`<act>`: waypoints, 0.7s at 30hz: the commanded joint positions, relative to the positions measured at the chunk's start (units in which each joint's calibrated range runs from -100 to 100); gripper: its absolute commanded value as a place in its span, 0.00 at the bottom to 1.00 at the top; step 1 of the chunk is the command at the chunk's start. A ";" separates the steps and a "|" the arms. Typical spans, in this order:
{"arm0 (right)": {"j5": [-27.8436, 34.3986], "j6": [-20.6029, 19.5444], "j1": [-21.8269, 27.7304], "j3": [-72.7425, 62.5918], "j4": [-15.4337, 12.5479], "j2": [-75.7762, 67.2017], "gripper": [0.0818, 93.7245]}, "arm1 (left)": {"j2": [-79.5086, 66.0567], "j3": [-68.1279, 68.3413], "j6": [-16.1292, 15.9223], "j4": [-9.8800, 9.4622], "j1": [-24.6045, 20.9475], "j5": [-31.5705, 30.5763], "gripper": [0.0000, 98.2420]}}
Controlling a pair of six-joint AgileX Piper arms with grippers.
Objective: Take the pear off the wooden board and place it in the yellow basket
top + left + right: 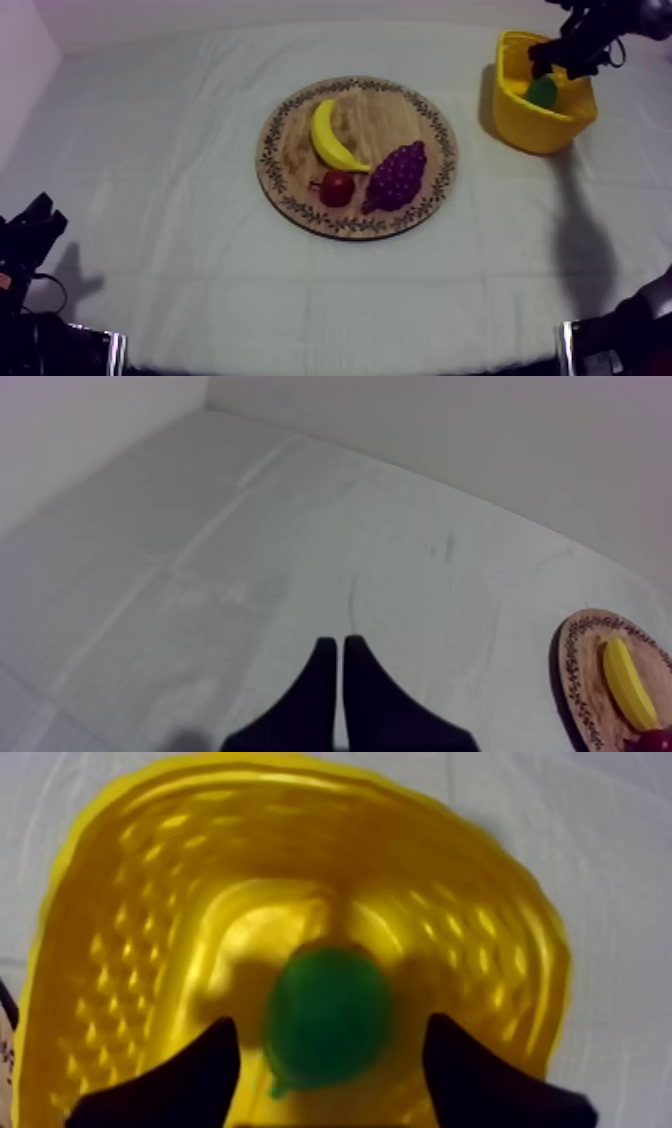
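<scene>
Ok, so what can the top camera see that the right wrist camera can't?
The top view adds the wooden board in the middle of the table, with the banana, the grapes and the small red fruit on it.

The right wrist view adds the dimpled inside of the yellow basket, and the black fingers standing apart on either side of the pear, not touching it.

Both have the yellow basket, the green pear inside it, and the right gripper over it.

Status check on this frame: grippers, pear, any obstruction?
Left gripper shut, over cloth. Right gripper open above basket. Pear in basket, not gripped. Nothing blocking.
</scene>
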 commanded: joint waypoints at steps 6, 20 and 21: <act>-1.12 1.02 0.37 7.02 -1.66 -10.27 0.08 | -0.04 0.00 0.00 0.00 -0.03 0.02 0.00; -23.98 4.40 6.01 52.70 -10.29 -59.10 0.01 | -0.04 0.00 0.00 0.00 -0.03 0.02 0.00; -25.23 5.18 6.38 56.45 -11.00 -63.47 0.01 | -0.04 0.00 0.00 0.00 -0.03 0.02 0.00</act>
